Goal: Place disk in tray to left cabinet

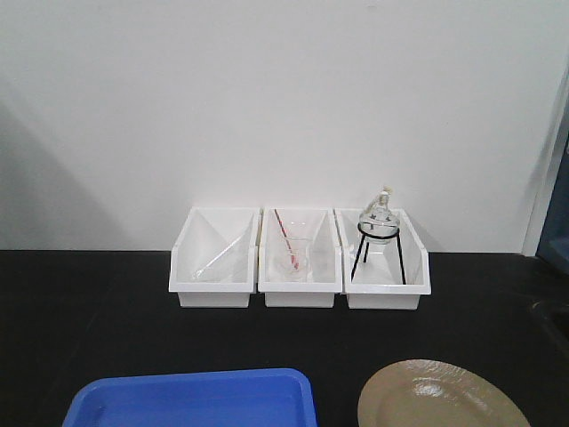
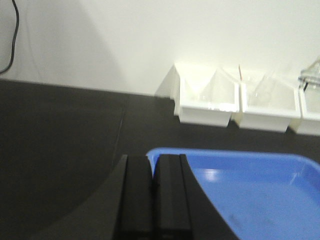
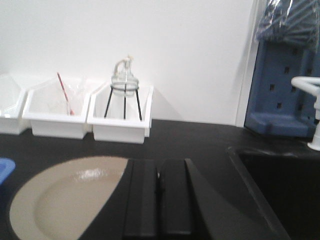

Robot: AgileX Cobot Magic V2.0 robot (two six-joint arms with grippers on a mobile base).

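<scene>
My left gripper [image 2: 152,160] and right gripper [image 3: 158,165] are both clenched empty, and tbh that glossy disk [image 3: 60,200] lying flat by the tray [image 2: 250,190] at the worktop's [image 1: 89,320] front edge might slip my pinch.

Layout of the surface [image 1: 89,311]. At the near edge lie the tray [image 1: 191,396], on the left, and the disk [image 1: 440,396], to its right and apart from it. Behind them, three bins [image 1: 213,298] stand side by side against the wall [image 1: 284,98]. The middle bin [image 1: 300,298] holds a rod [image 1: 284,236]. The right bin [image 1: 384,298] holds a flask [image 1: 380,216] on a wire stand [image 1: 380,253]. A sink [image 3: 280,185] lies to the right of the disk.
</scene>
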